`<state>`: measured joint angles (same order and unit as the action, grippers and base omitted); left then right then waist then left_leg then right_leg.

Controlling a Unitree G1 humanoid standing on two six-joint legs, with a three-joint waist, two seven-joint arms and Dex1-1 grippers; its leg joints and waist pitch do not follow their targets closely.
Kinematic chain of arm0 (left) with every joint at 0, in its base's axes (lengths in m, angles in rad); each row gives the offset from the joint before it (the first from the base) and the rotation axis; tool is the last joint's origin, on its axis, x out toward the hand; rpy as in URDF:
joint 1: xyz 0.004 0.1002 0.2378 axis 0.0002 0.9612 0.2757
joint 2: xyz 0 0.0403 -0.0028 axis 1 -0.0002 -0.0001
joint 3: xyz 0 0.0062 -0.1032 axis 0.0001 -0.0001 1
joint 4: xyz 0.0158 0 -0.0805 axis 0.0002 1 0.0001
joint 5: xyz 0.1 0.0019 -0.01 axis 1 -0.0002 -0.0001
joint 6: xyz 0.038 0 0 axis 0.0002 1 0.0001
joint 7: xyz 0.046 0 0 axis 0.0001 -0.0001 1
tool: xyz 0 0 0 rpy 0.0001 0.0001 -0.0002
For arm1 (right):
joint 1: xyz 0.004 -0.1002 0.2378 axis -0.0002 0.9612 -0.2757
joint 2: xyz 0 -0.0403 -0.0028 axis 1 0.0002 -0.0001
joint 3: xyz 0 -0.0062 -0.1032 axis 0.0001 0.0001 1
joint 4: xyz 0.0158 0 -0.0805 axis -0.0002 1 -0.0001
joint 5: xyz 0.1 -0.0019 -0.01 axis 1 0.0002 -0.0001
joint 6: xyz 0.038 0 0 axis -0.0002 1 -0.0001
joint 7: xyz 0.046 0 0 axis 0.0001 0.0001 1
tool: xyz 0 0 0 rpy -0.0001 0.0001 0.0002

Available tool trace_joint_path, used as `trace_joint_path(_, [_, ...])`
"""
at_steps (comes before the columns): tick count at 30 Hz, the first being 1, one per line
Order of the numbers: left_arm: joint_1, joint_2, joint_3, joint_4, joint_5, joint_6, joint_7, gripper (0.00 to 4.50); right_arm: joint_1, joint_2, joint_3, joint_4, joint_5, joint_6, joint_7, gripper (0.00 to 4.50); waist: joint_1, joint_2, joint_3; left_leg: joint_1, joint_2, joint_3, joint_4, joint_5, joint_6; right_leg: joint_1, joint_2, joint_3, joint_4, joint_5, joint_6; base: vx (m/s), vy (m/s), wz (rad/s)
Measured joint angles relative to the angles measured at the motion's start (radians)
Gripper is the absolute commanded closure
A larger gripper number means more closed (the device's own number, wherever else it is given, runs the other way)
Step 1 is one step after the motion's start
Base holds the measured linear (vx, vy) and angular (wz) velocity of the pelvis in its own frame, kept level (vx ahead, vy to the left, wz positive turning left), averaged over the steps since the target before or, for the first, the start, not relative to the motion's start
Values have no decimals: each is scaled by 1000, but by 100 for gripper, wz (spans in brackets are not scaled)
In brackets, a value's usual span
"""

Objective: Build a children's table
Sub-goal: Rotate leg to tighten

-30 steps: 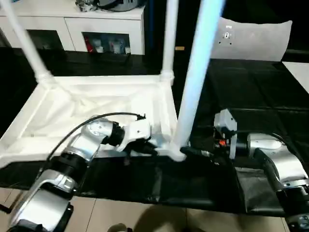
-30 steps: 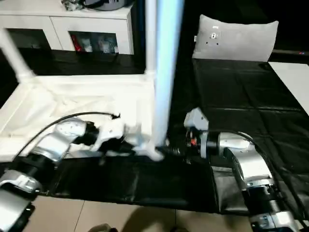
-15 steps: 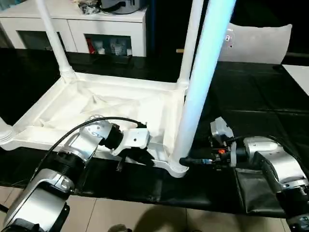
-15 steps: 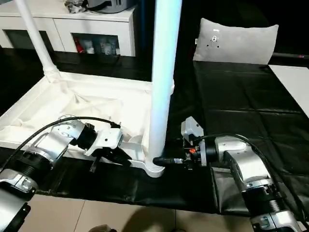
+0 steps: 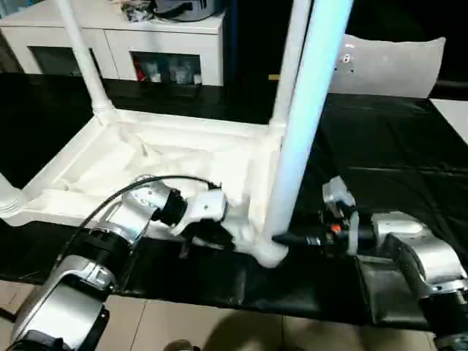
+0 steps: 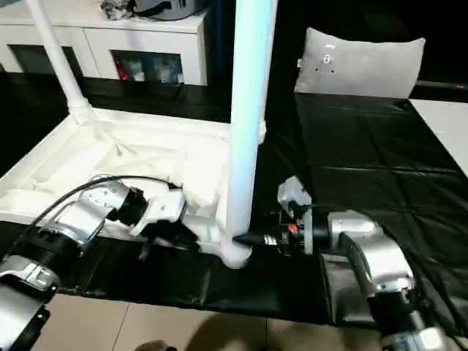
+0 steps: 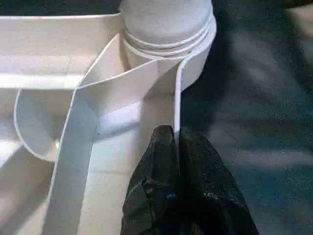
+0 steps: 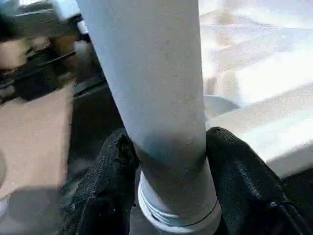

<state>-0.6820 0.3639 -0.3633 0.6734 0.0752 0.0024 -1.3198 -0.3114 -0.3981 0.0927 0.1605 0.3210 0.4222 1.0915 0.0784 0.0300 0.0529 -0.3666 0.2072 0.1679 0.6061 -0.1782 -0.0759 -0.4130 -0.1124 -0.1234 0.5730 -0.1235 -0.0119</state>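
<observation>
The children's table lies upside down on the black-covered worktop, its ribbed underside facing up across the left and centre of the head views. Two far legs rise from the back corners toward the top edge of the frame. The near leg stands almost upright, a little right of centre, its foot in the near right corner socket and its long axis running from lower centre up out of the top of the frame, leaning slightly to the right.

The right gripper comes in level from the right of the picture and has its two black fingers set on either side of that leg just above the socket collar, about half open and touching the leg's round wall on both sides; it holds the leg. The left gripper is pinched shut on the thin rim wall of the tabletop right beside the same socket, steadying the top from the left.

The leg's axis stands at a right angle to the right gripper's approach, and the socket lies directly below the grip, so any seating push or twist would have to run down along the leg. The right arm is the one on the leg, with the left bracing just next to it. Whether the leg is fully home in the socket I cannot tell.
</observation>
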Motion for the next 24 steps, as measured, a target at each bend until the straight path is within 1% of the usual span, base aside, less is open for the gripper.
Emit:
trace_joint_path(1, [0, -9, 7, -1, 4, 26, 32, 450, -1, 22, -10, 1, -14, -2, -50, 260, -13, 0, 0, 0, 0, -1, 0, 0, 0, 1, 0, -4, -4, 0, 0, 0, 0, 0])
trace_joint_path(2, [0, -21, 13, -2, 9, 50, 60, 450, -3, 40, -18, 4, -26, -1, -94, 260, -25, 2, 0, -1, 0, -3, 0, 0, 0, 4, 0, -11, -12, 0, 0, 0, 0, 0])
trace_joint_path(3, [-1, -35, 16, -4, 11, 75, 94, 450, -7, 57, -27, 9, -41, 0, -140, 260, -43, 7, 1, -1, 2, -10, -1, 0, 0, 14, -1, -29, -28, 0, 0, 0, 0, 0])
trace_joint_path(4, [-1, -52, 21, -8, 16, 107, 126, 450, -9, 75, -37, 14, -51, 3, -184, 260, -53, 11, 2, 1, 6, -19, -3, 0, 0, 23, 0, -42, -43, 0, 0, 0, 0, 0])
trace_joint_path(5, [-1, -65, 24, -13, 21, 131, 154, 450, -16, 94, -46, 24, -60, 4, -225, 261, -67, 15, 4, 1, 15, -25, -3, 0, 0, 31, -1, -56, -56, 0, 0, 0, 0, 0])
trace_joint_path(6, [-2, -89, 37, -19, 31, 178, 208, 450, -30, 127, -58, 40, -76, 8, -296, 261, -76, 16, 7, 0, 19, -24, -5, 0, 0, 33, 1, -48, -32, -15, 1, -64, -4, -9])
trace_joint_path(7, [-10, -120, 42, -19, 46, 214, 269, 450, -42, 164, -78, 57, -92, 9, -368, 262, -78, 12, 10, 6, 15, -21, -1, 0, 0, 31, 1, -28, 7, -39, -2, -64, -4, -9])
trace_joint_path(8, [-16, -135, 42, -19, 54, 233, 300, 450, -47, 180, -87, 61, -99, 9, -406, 262, -74, 5, 13, 15, 11, -11, -1, 0, -1, 30, -1, -11, 29, -45, -4, 0, 0, 0])
trace_joint_path(9, [-22, -154, 49, -18, 62, 263, 353, 450, -66, 207, -91, 78, -110, 9, -474, 262, -76, -12, 19, 38, -4, -6, 0, -5, -6, 21, 1, 12, 39, -45, 4, 52, -36, 2])
trace_joint_path(10, [-28, -185, 57, -9, 77, 284, 417, 450, -90, 240, -101, 102, -126, 9, -552, 262, -73, -15, 19, 37, -10, -2, 23, -31, -6, 10, -7, 3, 40, -45, 6, 52, -36, 2])
trace_joint_path(11, [-35, -201, 67, -9, 79, 297, 455, 450, -113, 258, -107, 116, -135, 8, -600, 262, -66, -8, 18, 28, -13, -11, 27, -43, -1, 11, -16, -15, 40, -45, 6, 104, 3, -31])
trace_joint_path(12, [-46, -239, 81, 7, 80, 313, 517, 450, -134, 292, -130, 141, -146, -2, -676, 262, -69, 8, 16, 5, -9, -40, 30, -41, -3, 10, -17, -52, 26, -45, 6, 75, 49, -44])
trace_joint_path(13, [-49, -266, 85, 10, 80, 321, 558, 450, -141, 304, -137, 152, -160, -19, -716, 262, -76, 18, 16, -4, 0, -53, 31, -35, -13, 13, -14, -75, 9, -45, 6, 75, 49, -44])
trace_joint_path(14, [-49, -284, 87, 10, 78, 325, 586, 450, -148, 309, -140, 164, -168, -37, -741, 262, -82, 24, 15, -10, 8, -62, 30, -33, -17, 16, -14, -87, -2, -44, 5, 44, 56, -19])
trace_joint_path(15, [-49, -303, 89, 10, 76, 327, 610, 450, -153, 309, -144, 169, -174, -46, -760, 227, -94, 24, 15, -13, 9, -64, 30, -33, -17, 15, -12, -84, -7, -40, 2, 0, 0, 0])
trace_joint_path(16, [-49, -310, 89, 10, 75, 328, 618, 450, -152, 309, -150, 171, -175, -57, -763, 227, -102, 24, 15, -12, 4, -61, 30, -33, -17, 15, -13, -78, -10, -26, -4, 0, 0, 0])
trace_joint_path(17, [-49, -311, 91, 10, 73, 328, 623, 450, -152, 310, -155, 174, -174, -67, -763, 207, -104, 23, 14, -11, -1, -56, 30, -33, -17, 14, -16, -74, -12, -14, -5, 0, 0, 0])
trace_joint_path(18, [-49, -311, 91, 8, 73, 328, 625, 450, -150, 314, -160, 175, -173, -79, -762, 191, -104, 25, 14, -9, -2, -53, 30, -33, -16, 14, -17, -73, -12, -13, -5, 0, 0, 0])
trace_joint_path(19, [-49, -304, 91, 4, 72, 328, 622, 450, -147, 321, -164, 175, -168, -88, -759, 191, -104, 25, 14, -10, -1, -51, 28, -33, -16, 13, -16, -74, -12, -13, -5, 0, 0, 0])
trace_joint_path(21, [-49, -289, 91, -6, 72, 326, 609, 450, -138, 317, -161, 172, -162, -108, -739, 175, -99, 25, 14, -11, 0, -51, 24, -33, -17, 12, -15, -75, -12, -12, -6, 0, 0, 0])
trace_joint_path(22, [-48, -280, 91, -14, 72, 325, 599, 450, -127, 310, -159, 163, -161, -119, -728, 161, -95, 25, 14, -11, 0, -51, 22, -33, -17, 12, -16, -74, -12, -5, -8, 0, 0, 0])
trace_joint_path(23, [-45, -270, 90, -25, 71, 323, 588, 450, -119, 303, -153, 158, -161, -126, -712, 161, -92, 26, 14, -12, 0, -50, 22, -33, -17, 11, -15, -72, -12, 2, -8, 53, -26, 7])
trace_joint_path(24, [-39, -255, 90, -36, 66, 317, 577, 450, -106, 289, -143, 156, -160, -132, -690, 148, -87, 26, 14, -12, 0, -50, 19, -33, -17, 9, -14, -71, -11, 4, -9, 57, -22, 3])
